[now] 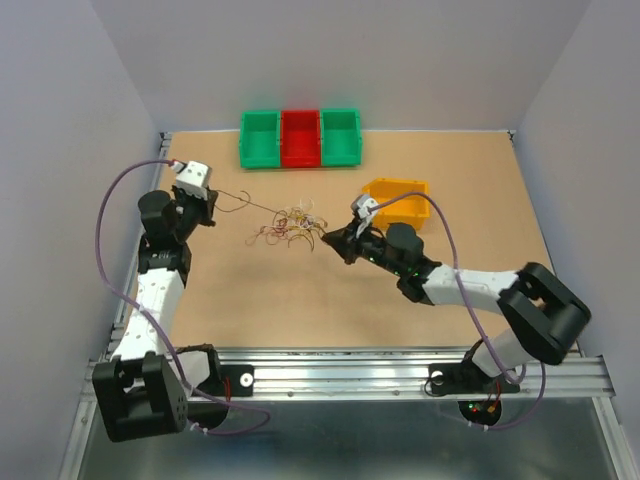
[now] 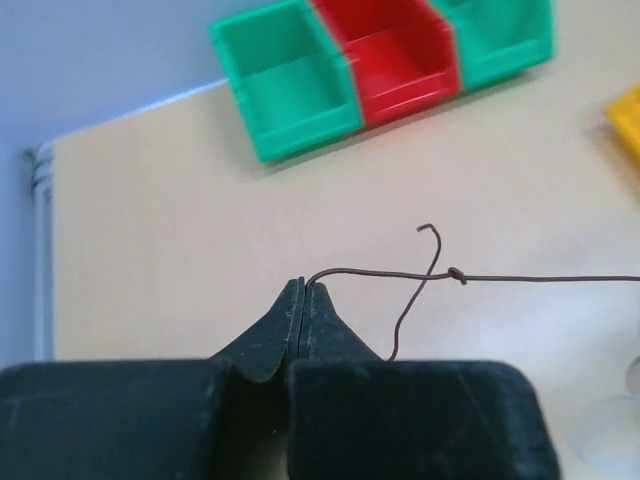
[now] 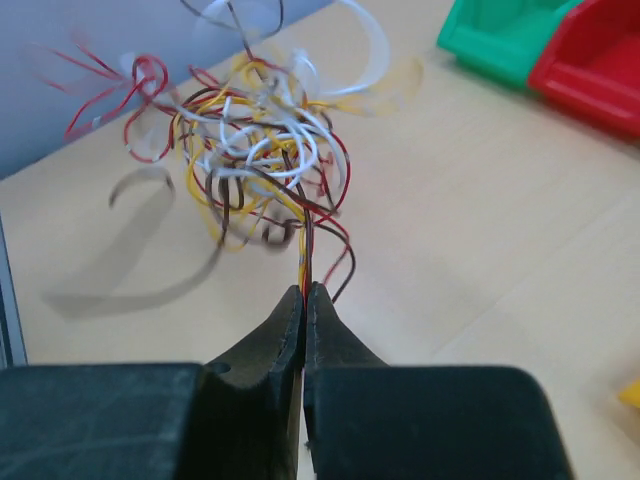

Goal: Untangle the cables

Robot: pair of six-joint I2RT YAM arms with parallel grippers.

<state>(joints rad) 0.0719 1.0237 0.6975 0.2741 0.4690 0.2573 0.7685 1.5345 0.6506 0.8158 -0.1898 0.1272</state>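
Observation:
The cables (image 1: 288, 226) are a small tangle of thin red, dark brown, yellow and white wires, held just above the table's middle; they take up the upper left of the right wrist view (image 3: 255, 150). My right gripper (image 1: 326, 243) (image 3: 304, 290) is shut on several strands at the tangle's near right side. My left gripper (image 1: 213, 196) (image 2: 303, 287) is shut on the end of one dark brown wire (image 2: 520, 278), which runs taut to the right toward the tangle, with a small knot and a loose curl along it.
Two green bins (image 1: 260, 138) flank a red bin (image 1: 300, 137) at the table's far edge. A yellow bin (image 1: 396, 199) sits just behind my right arm. A grey wall stands along the table's left side.

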